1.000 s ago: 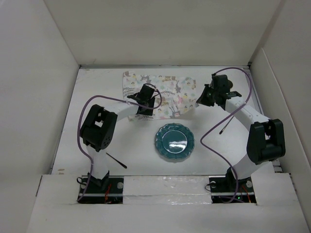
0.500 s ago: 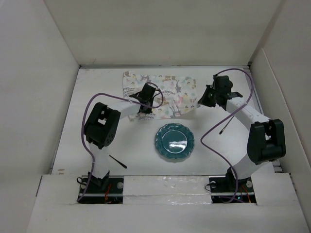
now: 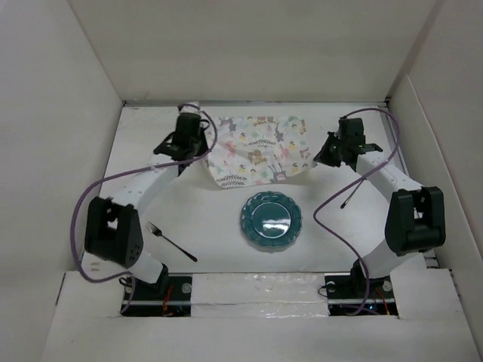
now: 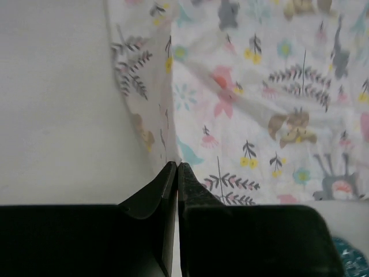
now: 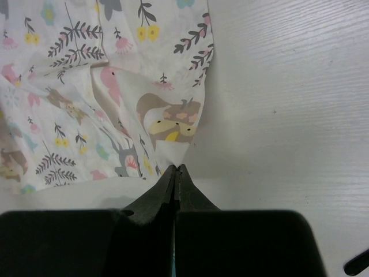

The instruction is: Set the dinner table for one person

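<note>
Top external view: left gripper and right gripper, each pinching a placemat edge, stretch it over the white counter filling the enclosure. Next, seemingly: lay it flat near the plate.

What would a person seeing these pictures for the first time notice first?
The colourful animal-print placemat, at the far middle of the white table, stands out; the left gripper and right gripper each pinch one side of it. Nearer the arms lies a teal plate, with a dark fork to its left.
</note>
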